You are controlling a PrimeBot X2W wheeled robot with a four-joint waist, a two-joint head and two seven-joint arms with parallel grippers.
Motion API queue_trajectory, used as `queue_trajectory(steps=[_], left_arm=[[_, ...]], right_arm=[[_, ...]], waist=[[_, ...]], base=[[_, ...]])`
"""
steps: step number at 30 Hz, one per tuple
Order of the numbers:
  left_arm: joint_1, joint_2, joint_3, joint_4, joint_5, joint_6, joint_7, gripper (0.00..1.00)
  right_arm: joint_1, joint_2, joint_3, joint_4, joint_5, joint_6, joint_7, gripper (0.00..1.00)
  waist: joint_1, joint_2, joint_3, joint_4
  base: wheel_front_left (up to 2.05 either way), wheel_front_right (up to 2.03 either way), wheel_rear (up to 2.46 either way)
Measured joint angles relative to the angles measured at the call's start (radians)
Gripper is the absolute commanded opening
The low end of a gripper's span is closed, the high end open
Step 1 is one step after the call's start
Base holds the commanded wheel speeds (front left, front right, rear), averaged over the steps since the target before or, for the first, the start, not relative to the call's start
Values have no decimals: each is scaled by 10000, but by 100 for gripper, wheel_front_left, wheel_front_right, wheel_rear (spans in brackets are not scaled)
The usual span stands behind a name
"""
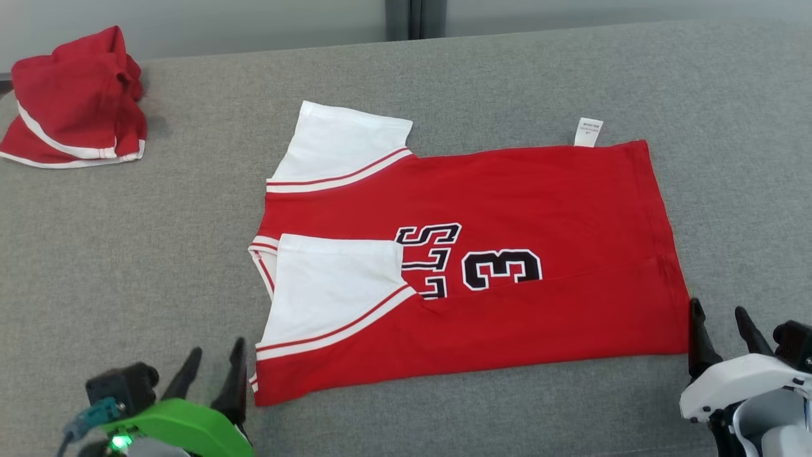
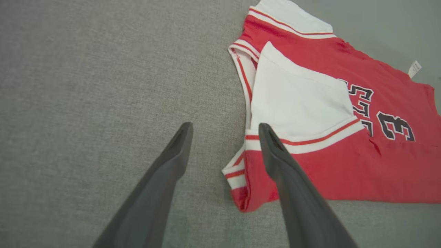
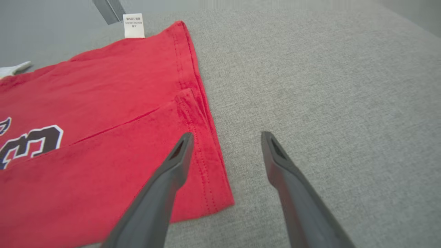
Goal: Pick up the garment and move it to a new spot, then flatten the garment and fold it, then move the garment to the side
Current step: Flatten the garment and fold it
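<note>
A red jersey [image 1: 507, 209] with white sleeves and a black number lies flat on the grey surface, its near long edge folded up over the body, neck end to the left. My left gripper [image 1: 212, 368] hovers open at the jersey's near left corner [image 2: 241, 199], one finger over the fabric's edge and the other over bare surface. At the near right hem corner [image 3: 220, 203] my right gripper [image 1: 720, 327] stands open, its left finger above the hem [image 3: 193, 103]. Nothing is held. A white care label [image 1: 589, 132] sticks out at the far right edge.
A second red garment [image 1: 73, 101] with white trim sits bunched at the far left of the grey fabric surface [image 1: 127, 254]. The surface's back edge meets a pale wall with a dark post [image 1: 415, 19]. Bare room lies left and right of the jersey.
</note>
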Motion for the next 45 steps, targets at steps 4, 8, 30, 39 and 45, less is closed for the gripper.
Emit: queue_trajectory(steps=[4,8,30,39,45], left_arm=[[-1234,744,159,-297,416,-144,347,100],[-3205,1390,8,-128,688,-663,920,100],[-10617,3035,-1904,4151,136,-2322,4243,100],[-10745,3789,-1726,4209,-635,-2324,4886,100],[-10744,4059,-1613,3990,-606,-2261,4805,100]], right_arm=[[-467,-2,142,-337,-188,0,-75,100],[-1111,0,533,-593,-395,0,-77,100],[-4642,-6,2702,-742,-591,0,-431,100],[-5099,-12,2903,-550,-627,0,-704,100],[-5231,-10,2957,-508,-639,0,-792,100]], waist=[[0,0,190,-149],[0,0,492,-293],[2,0,3553,-1697],[1,0,4200,-2434],[1,0,4379,-2635]], base=[[0,0,0],[0,0,0],[0,0,0],[0,0,0],[0,0,0]])
